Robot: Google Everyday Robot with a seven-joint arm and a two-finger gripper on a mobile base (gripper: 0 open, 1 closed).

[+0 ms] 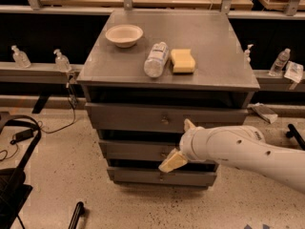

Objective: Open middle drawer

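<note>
The middle drawer (pixel 133 150) is seen shut, second of three fronts, with the gripper (pixel 177 144) held spread beside its knob (pixel 164 153) (one finger high, one low). If closed off-centre, the small knob could be missed, or the top drawer (pixel 128 117) caught instead.

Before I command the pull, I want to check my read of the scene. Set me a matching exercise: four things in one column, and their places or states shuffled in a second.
Things
1. bowl
2. bottle
3. sponge
4. gripper

Places or states
A. at the front of the middle drawer, fingers apart
B. lying on its side, mid cabinet top
C. upright, back left of the cabinet top
D. lying flat, just right of the bottle

Pairs: 1-C, 2-B, 3-D, 4-A
</note>
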